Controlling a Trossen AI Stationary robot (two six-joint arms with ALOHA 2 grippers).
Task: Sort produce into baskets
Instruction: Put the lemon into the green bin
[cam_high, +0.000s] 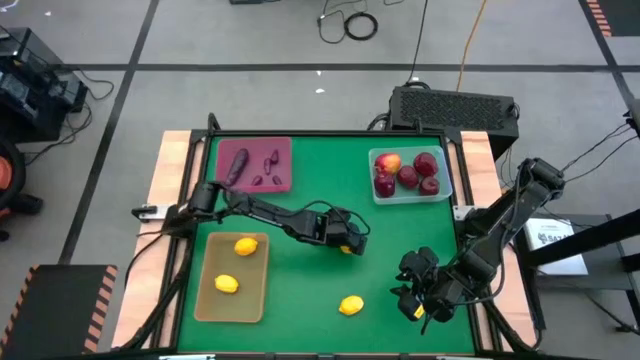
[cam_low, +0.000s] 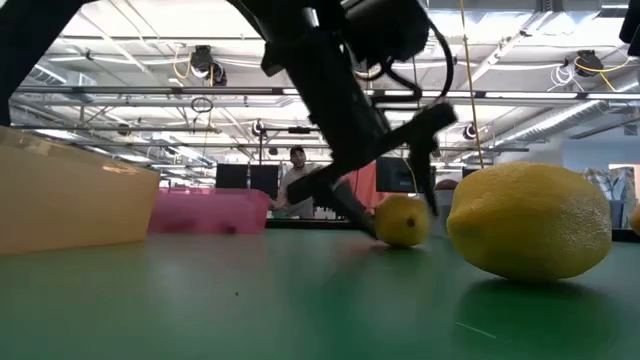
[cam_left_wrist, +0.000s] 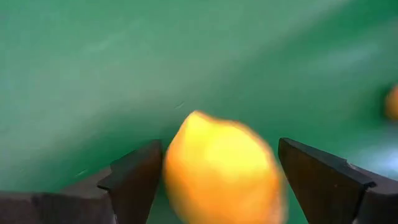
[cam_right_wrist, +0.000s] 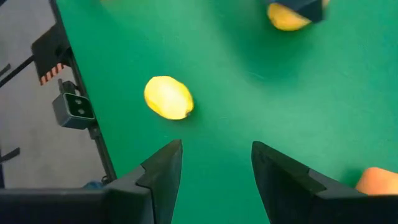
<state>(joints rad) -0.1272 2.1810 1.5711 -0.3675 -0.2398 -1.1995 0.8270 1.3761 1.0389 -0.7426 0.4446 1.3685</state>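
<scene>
— Where is the left gripper (cam_high: 349, 241)?
— Mid-mat, beside the tan tray (cam_high: 232, 277), fingers spread wide around a lemon (cam_left_wrist: 221, 171) and not yet pinching it.

— And the right gripper (cam_high: 413, 295)?
— Near the mat's front right corner, jaws parted, nothing between them. A loose lemon (cam_high: 351, 305) lies just beside it.

— The sorted pieces?
— Two lemons in the tan tray, apples in the clear tray (cam_high: 410, 176), purple vegetables in the maroon tray (cam_high: 252, 163).

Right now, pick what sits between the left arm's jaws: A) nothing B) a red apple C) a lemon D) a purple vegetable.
C: the left wrist view shows a lemon between the open jaws of the left gripper, at mid-table in the high view, not yet clamped.
</scene>
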